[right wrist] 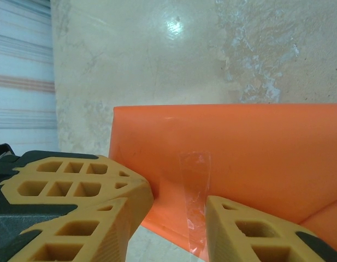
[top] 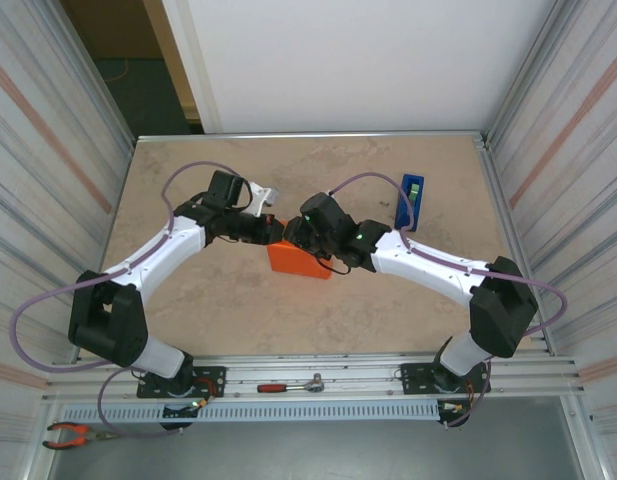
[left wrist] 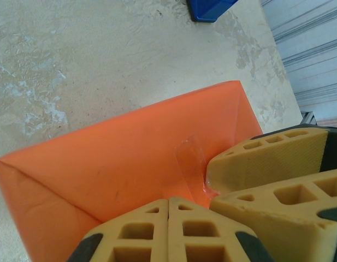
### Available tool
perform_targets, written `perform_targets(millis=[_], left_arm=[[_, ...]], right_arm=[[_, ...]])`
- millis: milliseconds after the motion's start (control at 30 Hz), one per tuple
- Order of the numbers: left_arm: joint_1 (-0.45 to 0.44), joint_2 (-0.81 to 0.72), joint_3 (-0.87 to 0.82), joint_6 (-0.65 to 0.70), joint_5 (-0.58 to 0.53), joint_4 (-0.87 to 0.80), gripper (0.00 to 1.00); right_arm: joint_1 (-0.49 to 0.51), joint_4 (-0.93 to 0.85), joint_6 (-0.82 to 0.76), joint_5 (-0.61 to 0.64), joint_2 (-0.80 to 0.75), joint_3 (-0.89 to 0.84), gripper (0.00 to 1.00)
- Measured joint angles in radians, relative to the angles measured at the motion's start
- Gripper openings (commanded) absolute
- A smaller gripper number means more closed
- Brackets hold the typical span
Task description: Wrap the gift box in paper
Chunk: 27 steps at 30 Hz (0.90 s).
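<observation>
left wrist: clear tape [left wrist: 190, 162] on orange paper [left wrist: 113, 164].

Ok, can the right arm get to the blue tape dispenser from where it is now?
Probably yes. The blue tape dispenser stands on bare tabletop close beside that arm's forearm, with nothing between; its jaws, now at the orange paper, would have to pull back first.
</observation>
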Motion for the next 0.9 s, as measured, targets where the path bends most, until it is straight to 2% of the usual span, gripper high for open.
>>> perform_targets(millis=[467,900], left_arm=[[0.009,-0.001,-0.002,0.003,-0.005,0.005,0.0],[0.008,-0.002,-0.006,0.013,-0.008,0.014,0.0]], right_arm=[[0.0,0.02,-0.027,-0.004,0.0,0.0,0.5],[0.0,-0.007,-0.084,-0.008,0.01,0.019,0.46]])
